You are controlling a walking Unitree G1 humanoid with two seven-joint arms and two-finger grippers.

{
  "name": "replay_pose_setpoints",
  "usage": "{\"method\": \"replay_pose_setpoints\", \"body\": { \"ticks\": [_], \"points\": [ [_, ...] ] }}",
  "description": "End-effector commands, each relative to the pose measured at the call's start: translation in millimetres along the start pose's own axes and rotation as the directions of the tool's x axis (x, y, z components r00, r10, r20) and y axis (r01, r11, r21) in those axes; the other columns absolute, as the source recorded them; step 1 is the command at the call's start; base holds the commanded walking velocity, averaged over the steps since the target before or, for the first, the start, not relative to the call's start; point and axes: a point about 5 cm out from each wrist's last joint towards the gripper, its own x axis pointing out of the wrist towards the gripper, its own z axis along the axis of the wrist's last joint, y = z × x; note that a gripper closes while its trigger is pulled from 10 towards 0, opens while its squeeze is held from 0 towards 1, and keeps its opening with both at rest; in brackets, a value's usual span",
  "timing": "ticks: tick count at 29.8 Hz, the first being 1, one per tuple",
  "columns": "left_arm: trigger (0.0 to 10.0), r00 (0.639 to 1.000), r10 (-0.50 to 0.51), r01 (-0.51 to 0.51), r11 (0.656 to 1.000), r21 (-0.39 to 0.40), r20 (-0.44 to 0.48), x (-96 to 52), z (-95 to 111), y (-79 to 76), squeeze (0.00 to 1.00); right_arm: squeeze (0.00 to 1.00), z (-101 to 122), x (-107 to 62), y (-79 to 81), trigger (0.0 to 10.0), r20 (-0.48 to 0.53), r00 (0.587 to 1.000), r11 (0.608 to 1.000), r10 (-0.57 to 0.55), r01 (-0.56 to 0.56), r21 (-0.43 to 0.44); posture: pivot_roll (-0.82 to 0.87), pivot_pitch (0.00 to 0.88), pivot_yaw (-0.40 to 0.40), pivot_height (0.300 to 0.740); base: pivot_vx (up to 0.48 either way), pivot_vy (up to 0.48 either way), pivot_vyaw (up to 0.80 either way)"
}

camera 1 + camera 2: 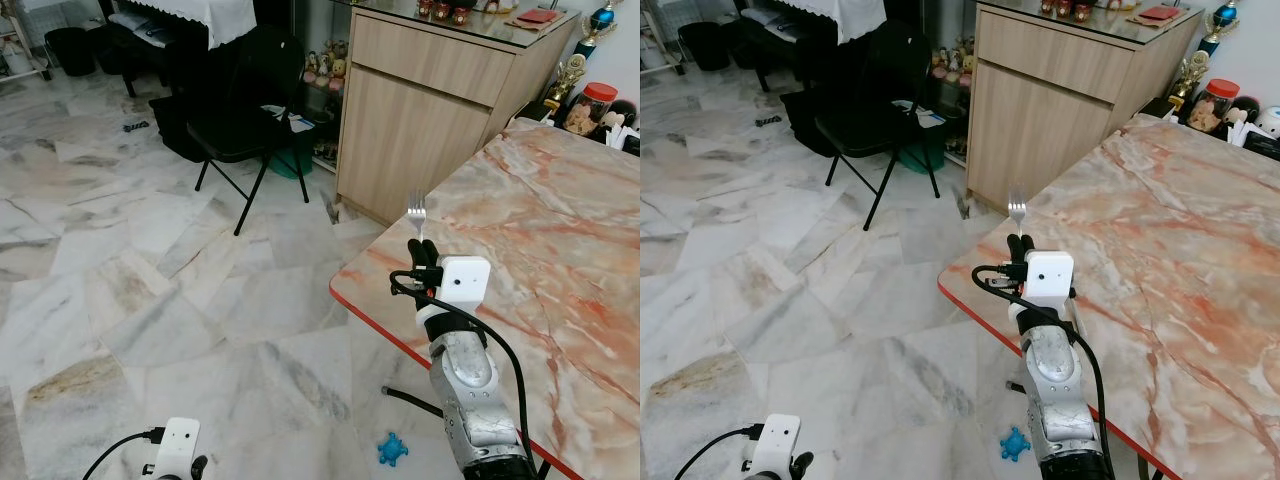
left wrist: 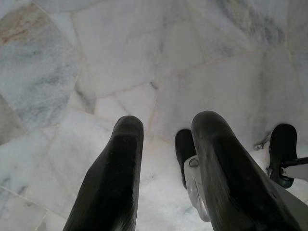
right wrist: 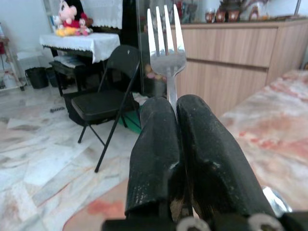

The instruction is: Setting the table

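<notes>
The right gripper (image 1: 424, 252) sits at the centre of the left eye frame, over the near corner of the table (image 1: 560, 270), with its two black fingers pressed together on the handle of a fork (image 1: 416, 212). The fork points about level out of the fingertips, tines foremost, its long axis running straight on from the line of the fingers; most of the handle is hidden between the pads. In the right wrist view it rises at upper centre: a plain, shiny steel fork with four tines, clean as far as can be seen. The table is a pink-veined marble slab with a red edge, and it spreads away to the right and lower right of the gripper, with a spoon lying in the part nearest it. So the coming move likely turns on lowering that level axis and carrying the fork rightward over the slab; the right arm alone is placed for that. The left gripper (image 2: 163, 159) hangs low at the lower left of the left eye frame, and its wrist view shows the fingers spread apart and holding nothing, over the floor (image 1: 150, 260). A black chair (image 1: 250, 100) stands at upper centre-left, well apart from the table.
</notes>
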Motion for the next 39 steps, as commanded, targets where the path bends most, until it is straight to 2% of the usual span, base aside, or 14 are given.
{"method": "replay_pose_setpoints", "body": {
  "ticks": [1,3,8,33,35,39],
  "points": [
    [10.0,1.000,0.009,-0.008,1.000,0.008,-0.007,-0.7,-3,0.2,0.00,0.00,8,1.6,-1.9,10.0,0.040,0.999,1.000,-0.007,0.007,-0.007,0.13,0.005,-0.056,0.740,0.000,0.000,0.00],
    [10.0,1.000,0.011,-0.011,1.000,0.000,-0.006,-0.7,-3,-0.6,0.00,0.00,12,2.8,-8.0,10.0,0.065,0.997,0.999,-0.038,0.037,0.009,0.12,0.003,-0.056,0.740,0.000,0.000,0.00],
    [10.0,1.000,-0.005,0.005,1.000,0.030,-0.003,0.0,-1,-5.8,0.00,0.00,19,6.7,-10.8,10.0,0.107,0.994,0.999,-0.034,0.033,0.016,0.13,0.009,-0.059,0.740,0.000,0.000,-0.24],
    [10.0,1.000,-0.005,0.005,0.998,0.067,-0.001,-0.1,0,0.6,0.00,0.00,23,10.4,-9.7,10.0,0.131,0.990,0.998,-0.059,0.058,0.013,0.13,0.039,-0.032,0.740,0.000,0.000,-0.78],
    [10.0,1.000,-0.017,0.016,0.994,0.107,0.006,0.2,1,-1.2,0.00,0.00,23,10.4,-8.5,10.0,0.131,0.990,0.998,-0.057,0.056,0.011,0.13,0.040,-0.035,0.740,0.000,-0.437,-0.77],
    [10.0,1.000,-0.017,0.016,0.995,0.101,0.002,-0.1,0,-2.1,0.00,0.00,23,11.3,-7.4,10.0,0.131,0.990,0.999,-0.053,0.053,0.010,0.13,0.040,-0.039,0.740,0.000,-0.451,-0.77]
  ]
}}
